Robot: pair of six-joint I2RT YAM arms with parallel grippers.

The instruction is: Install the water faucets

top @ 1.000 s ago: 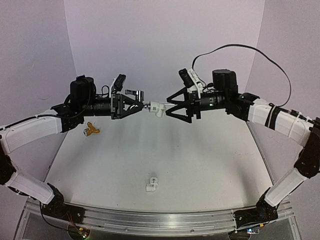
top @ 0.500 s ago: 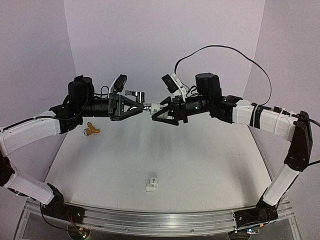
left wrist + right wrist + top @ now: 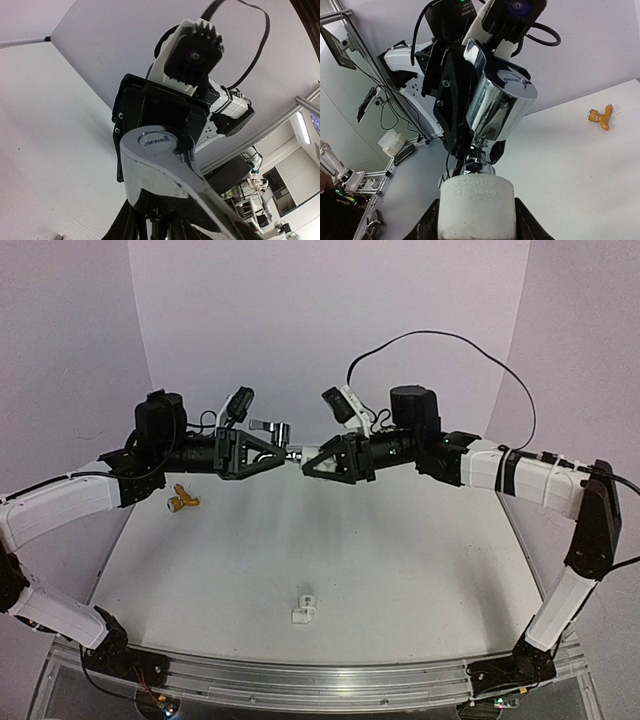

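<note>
right gripper [image 3: 310, 458] swung in and narrowed; its fingers now clamp the white fitting [image 3: 476, 202] on the silver faucet [image 3: 496, 112], mid-air at far centre. left gripper [image 3: 283, 450] clenches that faucet. brass faucet [image 3: 182, 502] waits far left. threading can likely begin.

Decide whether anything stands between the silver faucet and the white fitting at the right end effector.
Nothing visible does. In the right wrist view the silver faucet meets the fitting directly with its stem, and no object lies between them.

L hand [image 3: 284, 452] & R hand [image 3: 306, 463] level, tip to tip mid-air; both clamped
</note>
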